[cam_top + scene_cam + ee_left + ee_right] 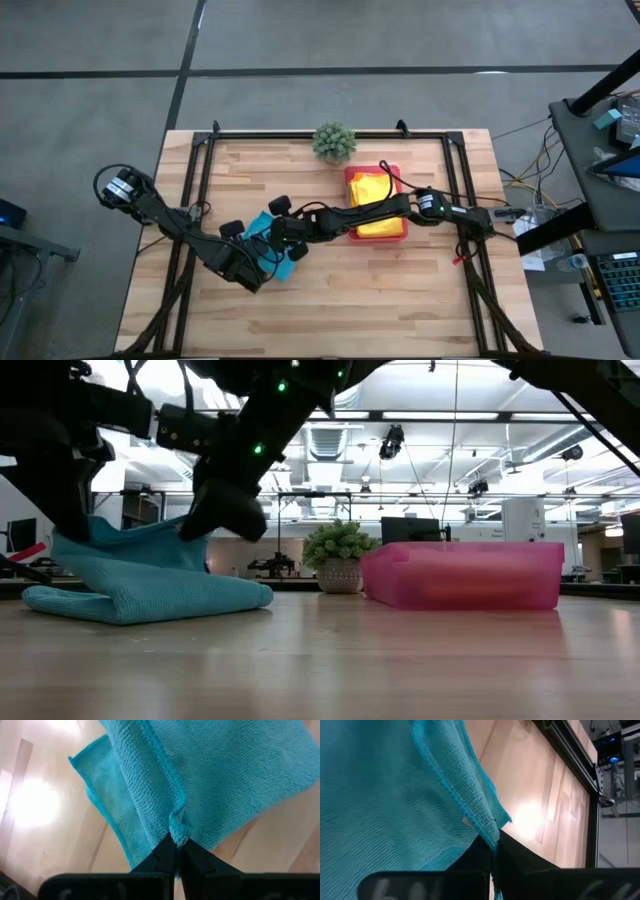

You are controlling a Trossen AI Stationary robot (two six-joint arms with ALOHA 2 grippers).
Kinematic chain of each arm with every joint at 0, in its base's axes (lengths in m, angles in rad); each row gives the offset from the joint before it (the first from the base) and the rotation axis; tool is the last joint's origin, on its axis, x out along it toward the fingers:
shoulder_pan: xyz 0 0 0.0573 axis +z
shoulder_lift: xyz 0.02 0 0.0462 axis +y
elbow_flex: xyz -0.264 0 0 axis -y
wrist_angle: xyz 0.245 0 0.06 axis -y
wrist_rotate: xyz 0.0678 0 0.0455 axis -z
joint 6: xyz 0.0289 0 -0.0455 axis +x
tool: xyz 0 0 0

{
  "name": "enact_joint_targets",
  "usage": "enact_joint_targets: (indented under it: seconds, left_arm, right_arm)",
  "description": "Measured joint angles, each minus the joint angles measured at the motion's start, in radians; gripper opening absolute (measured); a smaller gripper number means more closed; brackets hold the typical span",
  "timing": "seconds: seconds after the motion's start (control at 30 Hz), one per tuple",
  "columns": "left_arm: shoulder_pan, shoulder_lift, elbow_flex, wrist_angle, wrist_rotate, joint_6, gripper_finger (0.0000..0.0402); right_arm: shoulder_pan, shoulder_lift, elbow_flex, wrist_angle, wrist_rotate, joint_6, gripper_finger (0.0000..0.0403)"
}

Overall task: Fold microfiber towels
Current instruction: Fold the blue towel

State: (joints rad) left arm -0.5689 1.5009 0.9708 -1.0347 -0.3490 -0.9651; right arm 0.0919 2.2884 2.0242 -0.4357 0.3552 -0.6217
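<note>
The soft turquoise blue microfiber towel (268, 243) lies partly folded on the wooden counter (330, 300), well left of the flat pink rectangular tray (398, 232). The left claw (176, 849) pinches its hem; the right claw (492, 847) pinches another edge, both lifted.

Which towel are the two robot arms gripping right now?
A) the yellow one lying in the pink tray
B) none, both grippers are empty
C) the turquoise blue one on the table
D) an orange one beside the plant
C: both wrist views show the left gripper and the right gripper pinched shut on an edge of the turquoise blue towel, while the yellow towel lies untouched in the pink tray.
</note>
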Motion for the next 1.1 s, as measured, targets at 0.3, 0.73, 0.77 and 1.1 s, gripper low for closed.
enact_joint_targets:
  seconds: [0.3, 0.73, 0.77, 1.1]
  left_arm:
    - [0.005, 0.001, -0.041, 0.01, 0.009, -0.045, 0.0019]
    - [0.011, 0.001, -0.041, -0.172, -0.001, -0.051, 0.0113]
    - [0.012, 0.001, -0.041, -0.212, -0.001, -0.051, 0.0114]
    - [0.01, 0.001, -0.041, -0.254, 0.006, -0.05, 0.0114]
  right_arm:
    - [-0.015, 0.036, 0.006, 0.03, 0.014, 0.01, 0.003]
    - [-0.034, 0.019, 0.018, 0.0, 0.015, 0.075, 0.0149]
    - [-0.032, 0.012, 0.018, -0.021, 0.015, 0.089, 0.0153]
    - [0.001, -0.042, 0.007, -0.289, -0.261, 0.325, 0.0127]
